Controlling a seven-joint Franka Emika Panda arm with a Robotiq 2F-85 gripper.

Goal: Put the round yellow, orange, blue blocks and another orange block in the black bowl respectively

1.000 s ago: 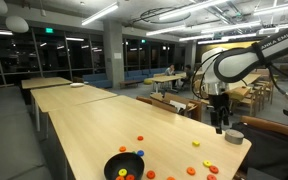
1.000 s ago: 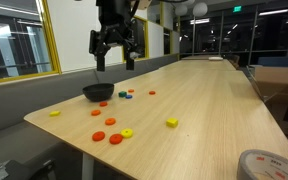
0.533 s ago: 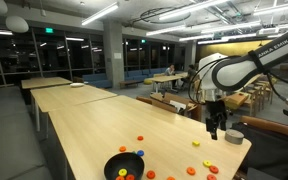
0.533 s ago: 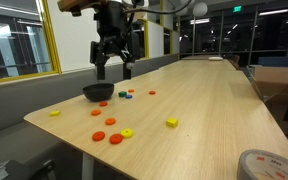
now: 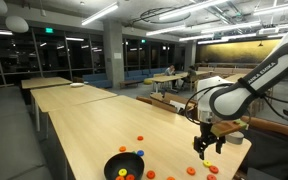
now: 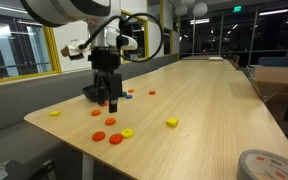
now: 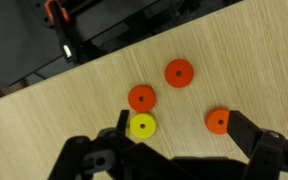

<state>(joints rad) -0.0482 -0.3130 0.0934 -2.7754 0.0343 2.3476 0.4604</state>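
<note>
The black bowl (image 5: 110, 166) stands near the table's end with a few discs inside; in an exterior view the bowl (image 6: 90, 92) is partly hidden behind the arm. My gripper (image 7: 184, 128) is open and low over the table. In the wrist view, a round yellow block (image 7: 142, 126) lies just inside the left finger (image 7: 120, 124). An orange block (image 7: 217, 121) lies beside the right finger (image 7: 246, 128). Two more orange blocks (image 7: 142, 97) (image 7: 179, 72) lie beyond. Nothing is held. The gripper (image 6: 108, 104) hovers above the yellow and orange discs (image 6: 116, 138). A blue block (image 6: 124, 97) lies by the bowl.
A yellow cube (image 6: 171, 122) and yellow discs (image 6: 54, 113) lie on the long wooden table (image 6: 204, 100). The table's edge (image 7: 104, 55) runs close past the discs. A tape roll (image 6: 264, 164) sits at the near corner. More tables and chairs stand behind.
The arm has come down toward the cluster of orange and yellow discs near the table's edge. The jaws stayed open.
</note>
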